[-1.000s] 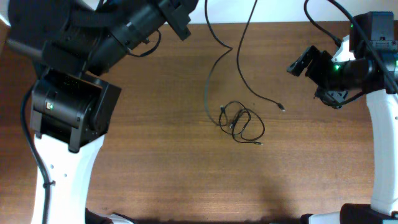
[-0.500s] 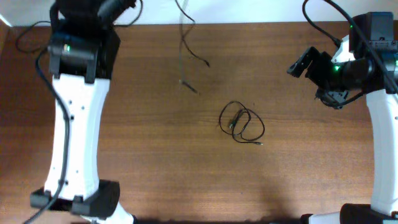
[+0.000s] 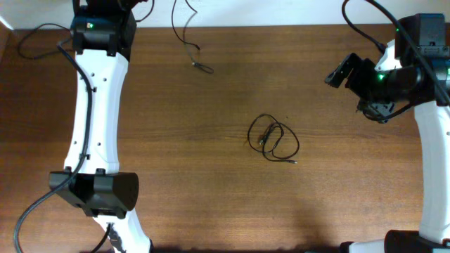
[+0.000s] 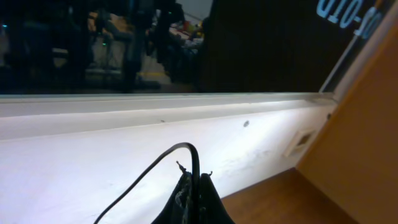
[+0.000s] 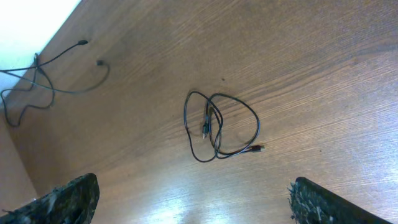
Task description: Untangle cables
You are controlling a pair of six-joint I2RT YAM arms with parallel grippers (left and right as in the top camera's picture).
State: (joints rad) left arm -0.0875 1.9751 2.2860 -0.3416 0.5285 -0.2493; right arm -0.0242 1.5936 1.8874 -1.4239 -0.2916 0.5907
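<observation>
A small tangle of thin black cables (image 3: 273,140) with silvery plugs lies on the brown table (image 3: 211,183) near the middle; it also shows in the right wrist view (image 5: 221,127). A separate thin black cable (image 3: 188,43) trails from the far edge, its plug ends resting on the table. My left gripper (image 4: 196,183) is shut on this cable (image 4: 186,149) and holds it up beyond the table's far left edge. My right gripper (image 5: 193,186) is open and empty, hovering to the right of the tangle (image 3: 341,72).
The left arm (image 3: 95,105) stretches across the table's left side to the far edge. The right arm's base stands at the right edge (image 3: 432,169). A white wall strip (image 4: 93,168) runs behind the table. The pulled cable's ends show at the back, just left of centre.
My left arm has swung to the far left and carried the held cable from the back centre to the back left, away from the tangle. The right arm and the tangle have not moved.
</observation>
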